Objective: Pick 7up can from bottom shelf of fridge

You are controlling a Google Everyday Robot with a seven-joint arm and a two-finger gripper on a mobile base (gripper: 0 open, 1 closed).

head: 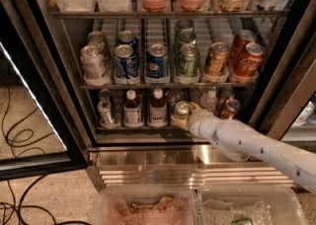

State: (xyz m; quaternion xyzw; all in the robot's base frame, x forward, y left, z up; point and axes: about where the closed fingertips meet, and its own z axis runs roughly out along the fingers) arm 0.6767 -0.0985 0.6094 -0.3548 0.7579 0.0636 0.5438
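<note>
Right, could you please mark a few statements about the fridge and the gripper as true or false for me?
1. The gripper is at the 7up can on the bottom shelf. True.
2. The fridge door is closed. False: it stands open at the left.
3. Two red Coca-Cola cans stand at the right end of the shelf above. True.
4. The arm reaches in from the left. False: it comes from the lower right.
5. Two white-capped bottles stand left of the 7up can. True.

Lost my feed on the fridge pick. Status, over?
Gripper at the bottom shelf, against the 7up can. Can upright on the shelf. Brown bottle close on its left, gold-orange can to its right.
</note>
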